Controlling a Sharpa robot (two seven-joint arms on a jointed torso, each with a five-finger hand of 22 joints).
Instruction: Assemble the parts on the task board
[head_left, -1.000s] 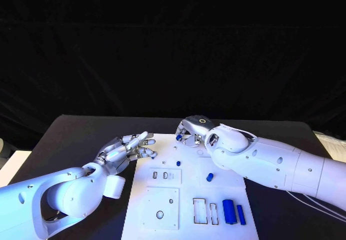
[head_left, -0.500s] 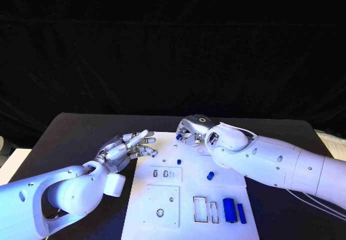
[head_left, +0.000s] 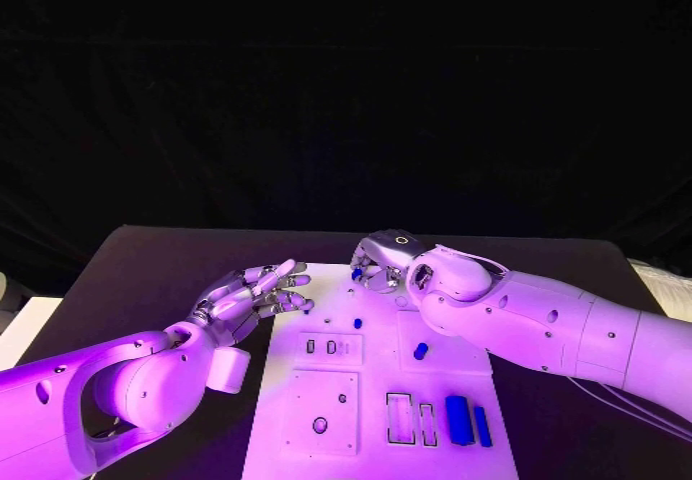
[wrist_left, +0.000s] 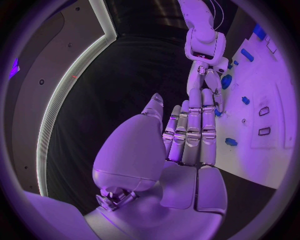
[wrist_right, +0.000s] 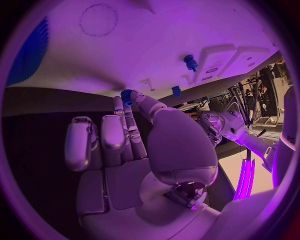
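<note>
My right hand (head_left: 378, 262) pinches a small blue gear (wrist_right: 127, 95) over the task board's (head_left: 454, 375) far edge; my left hand (head_left: 260, 293), fingers spread, holds nothing.

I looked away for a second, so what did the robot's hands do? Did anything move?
Hardly anything. The left hand stayed where it was above the task board, fingers apart, holding nothing. The right hand stayed at the board's far end, pinching a small blue part between thumb and finger. The other blue pieces on the board lie where they were.
</note>
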